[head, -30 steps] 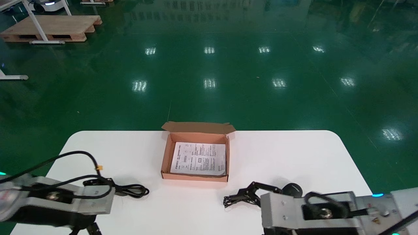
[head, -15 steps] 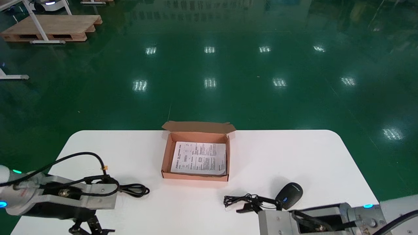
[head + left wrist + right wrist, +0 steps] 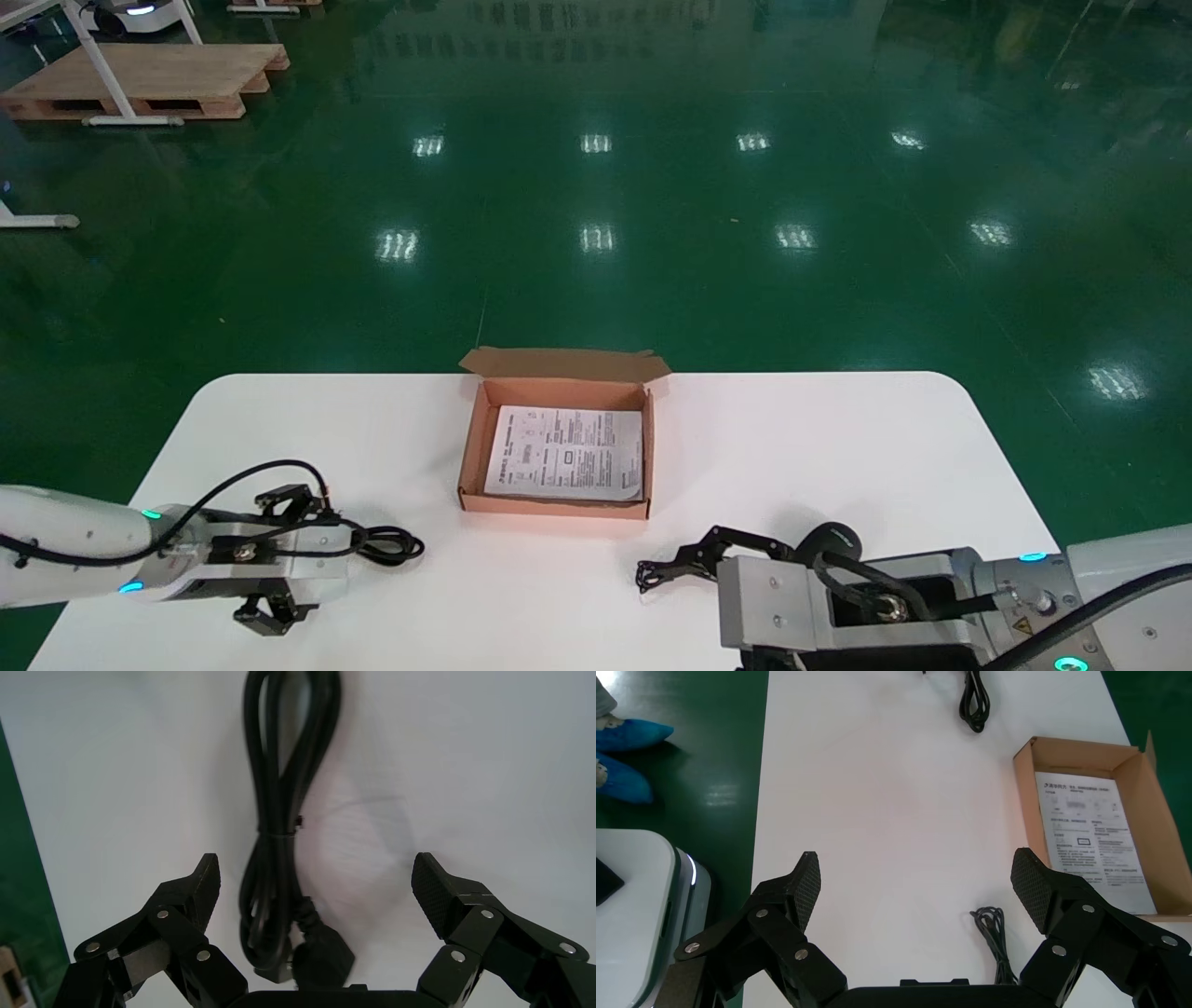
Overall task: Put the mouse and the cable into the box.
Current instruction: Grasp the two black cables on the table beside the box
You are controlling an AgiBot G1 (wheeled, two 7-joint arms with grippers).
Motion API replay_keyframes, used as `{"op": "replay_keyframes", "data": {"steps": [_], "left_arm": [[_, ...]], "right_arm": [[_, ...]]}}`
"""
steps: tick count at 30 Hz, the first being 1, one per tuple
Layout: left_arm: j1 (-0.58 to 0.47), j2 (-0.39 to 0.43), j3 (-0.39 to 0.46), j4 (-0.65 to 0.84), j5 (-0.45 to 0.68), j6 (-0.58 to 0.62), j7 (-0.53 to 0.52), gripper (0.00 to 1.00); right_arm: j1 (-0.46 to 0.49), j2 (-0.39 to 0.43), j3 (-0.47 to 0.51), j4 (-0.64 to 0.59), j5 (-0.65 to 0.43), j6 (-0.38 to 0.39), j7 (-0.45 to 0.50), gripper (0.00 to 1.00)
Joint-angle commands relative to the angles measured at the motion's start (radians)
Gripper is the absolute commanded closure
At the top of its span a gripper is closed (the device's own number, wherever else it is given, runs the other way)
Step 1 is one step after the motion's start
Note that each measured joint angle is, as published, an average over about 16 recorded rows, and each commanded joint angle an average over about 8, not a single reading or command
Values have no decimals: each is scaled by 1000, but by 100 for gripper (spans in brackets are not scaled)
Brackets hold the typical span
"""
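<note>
Over the cable (image 3: 281,811), the left end effector (image 3: 314,874) gapes wide, holding nothing; the right end effector (image 3: 916,867) likewise.

The open cardboard box (image 3: 472,447) sits mid-counter (image 3: 792,438), a printed sheet (image 3: 568,452) lying flat inside. The black cable (image 3: 275,838), bundled and tied, lies off to its left. The black mouse (image 3: 832,537) rests to its right, partly hidden.
</note>
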State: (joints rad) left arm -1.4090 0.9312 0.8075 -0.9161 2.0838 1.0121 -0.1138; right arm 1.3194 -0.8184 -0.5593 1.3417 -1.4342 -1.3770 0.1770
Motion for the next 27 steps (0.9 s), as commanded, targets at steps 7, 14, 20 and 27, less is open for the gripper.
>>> {"op": "replay_keyframes", "data": {"steps": [7, 14, 20, 27], "left_arm": [[-30, 67, -9, 146, -15, -64, 53, 0], [-31, 73, -10, 177, -34, -53, 86, 0], [-25, 71, -13, 187, -47, -60, 107, 0], [-27, 73, -17, 202, -60, -61, 126, 0]], "right_arm": [[8, 5, 4, 3, 2, -3, 1, 0], [10, 6, 4, 7, 2, -3, -1, 0], [4, -7, -14, 6, -35, 4, -11, 0], [-23, -94, -91, -42, -283, 140, 43, 0]]}}
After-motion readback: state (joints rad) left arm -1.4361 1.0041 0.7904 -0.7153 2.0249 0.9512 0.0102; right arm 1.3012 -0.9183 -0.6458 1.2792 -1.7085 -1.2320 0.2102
